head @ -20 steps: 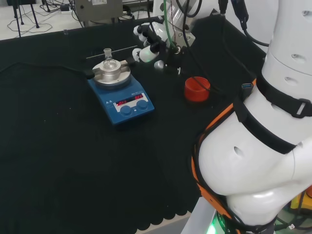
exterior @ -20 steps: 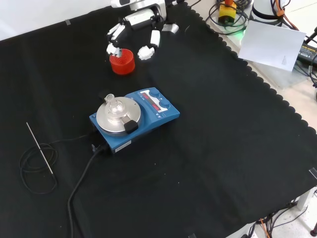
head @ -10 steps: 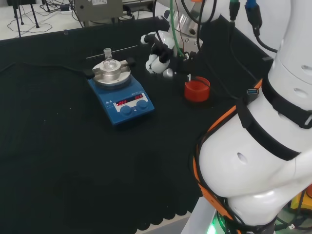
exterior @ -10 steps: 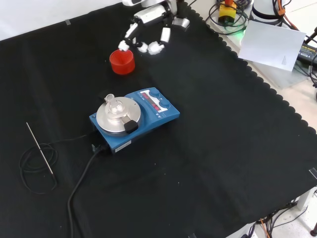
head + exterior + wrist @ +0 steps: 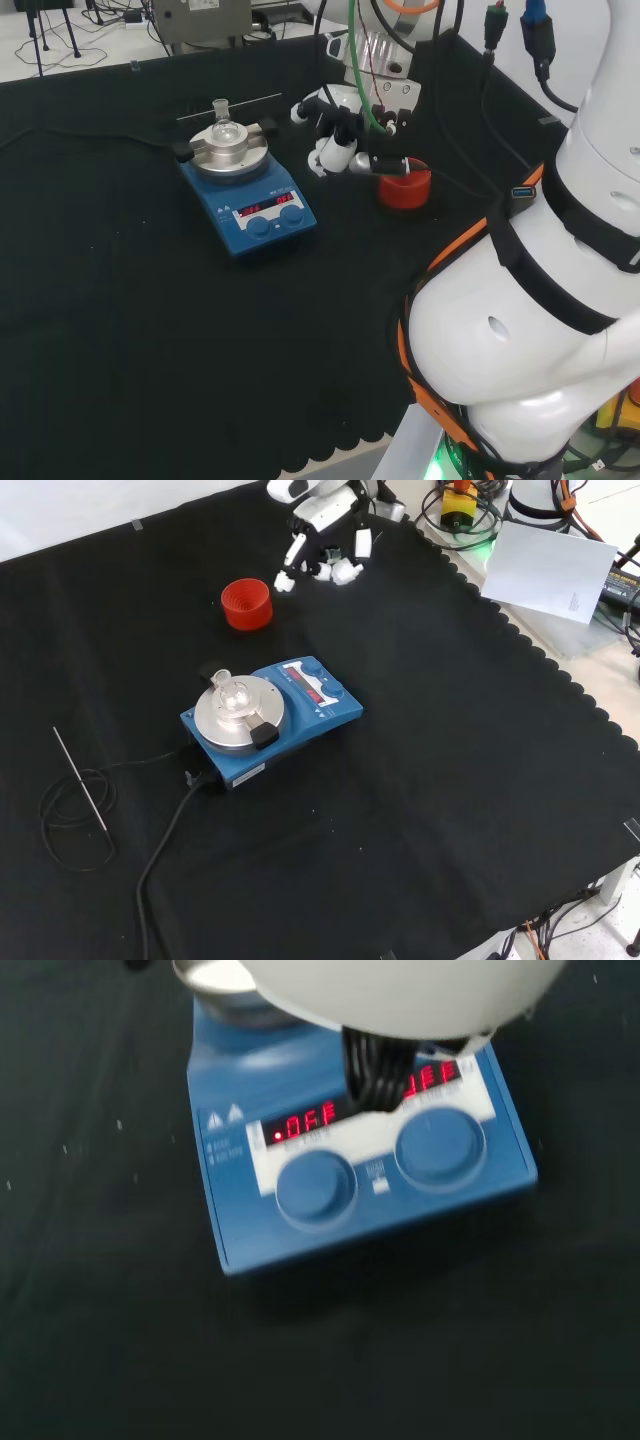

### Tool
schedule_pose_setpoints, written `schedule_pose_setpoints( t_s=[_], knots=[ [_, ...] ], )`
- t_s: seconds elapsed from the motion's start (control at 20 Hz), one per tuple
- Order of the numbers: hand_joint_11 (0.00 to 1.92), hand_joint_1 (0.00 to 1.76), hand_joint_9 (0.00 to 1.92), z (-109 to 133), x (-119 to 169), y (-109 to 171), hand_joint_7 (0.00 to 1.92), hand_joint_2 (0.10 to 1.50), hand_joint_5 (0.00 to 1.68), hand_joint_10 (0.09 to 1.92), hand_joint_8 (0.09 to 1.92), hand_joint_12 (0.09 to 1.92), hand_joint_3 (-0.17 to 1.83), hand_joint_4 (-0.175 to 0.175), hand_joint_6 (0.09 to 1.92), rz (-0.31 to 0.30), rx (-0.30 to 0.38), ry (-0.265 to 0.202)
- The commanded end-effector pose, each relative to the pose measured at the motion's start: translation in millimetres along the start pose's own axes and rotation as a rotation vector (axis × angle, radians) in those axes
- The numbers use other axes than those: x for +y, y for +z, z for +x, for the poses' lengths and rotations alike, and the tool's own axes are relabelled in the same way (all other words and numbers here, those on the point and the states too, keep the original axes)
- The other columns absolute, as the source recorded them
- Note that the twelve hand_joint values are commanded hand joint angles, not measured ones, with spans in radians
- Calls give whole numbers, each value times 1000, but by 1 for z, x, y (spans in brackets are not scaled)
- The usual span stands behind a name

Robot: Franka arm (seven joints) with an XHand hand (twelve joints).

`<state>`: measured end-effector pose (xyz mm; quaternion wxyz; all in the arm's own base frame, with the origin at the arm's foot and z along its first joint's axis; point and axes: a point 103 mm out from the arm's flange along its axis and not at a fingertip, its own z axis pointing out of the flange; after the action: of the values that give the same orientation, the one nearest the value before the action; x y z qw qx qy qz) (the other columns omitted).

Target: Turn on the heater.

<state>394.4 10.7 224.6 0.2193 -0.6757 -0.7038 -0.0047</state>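
Observation:
The heater (image 5: 250,200) is a blue hotplate with a round metal top, two round blue knobs and red lit displays on its front. A small clear flask (image 5: 224,128) stands on the plate. In the front view the heater (image 5: 275,715) sits mid-cloth, and the hand (image 5: 325,550) hangs well beyond it near the far edge, fingers relaxed and spread, holding nothing. In the head view the hand (image 5: 340,135) hovers to the right of the heater, apart from it. The wrist view looks down on the heater's front (image 5: 360,1170) and its knobs (image 5: 315,1185), past a blurred white part of the hand (image 5: 400,990).
A red ribbed ring stand (image 5: 246,603) sits between hand and heater in the front view; in the head view the stand (image 5: 404,184) lies just right of the hand. A thin metal probe with coiled cable (image 5: 80,780) and the heater's power cable (image 5: 165,850) lie at the left.
The hand has moved off the red ring stand, to the right in the front view, nearer and rightward in the head view. Heater and flask have not moved.

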Motion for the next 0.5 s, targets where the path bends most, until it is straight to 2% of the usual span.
schedule_pose_setpoints(
  t_s=[0.05, 0.15, 0.25, 0.35, 0.5],
  knots=[
    [1804, 1263, 1731, 14, -11, 6, 1592, 689, 463, 1400, 1438, 1473, 889, -67, 87, 60, -93, -6],
    [1837, 1334, 1785, 18, -10, 9, 1660, 702, 488, 1534, 1526, 1637, 887, -63, 87, 101, -106, 1],
    [1840, 1384, 1807, 23, -8, 13, 1690, 703, 487, 1617, 1582, 1722, 913, -59, 87, 159, -124, 12],
    [1837, 1418, 1815, 26, -5, 17, 1704, 691, 474, 1660, 1615, 1761, 960, -56, 87, 219, -140, 21],
    [1835, 1436, 1821, 30, -1, 22, 1714, 677, 454, 1681, 1634, 1778, 1004, -52, 87, 279, -160, 32]
  ],
)
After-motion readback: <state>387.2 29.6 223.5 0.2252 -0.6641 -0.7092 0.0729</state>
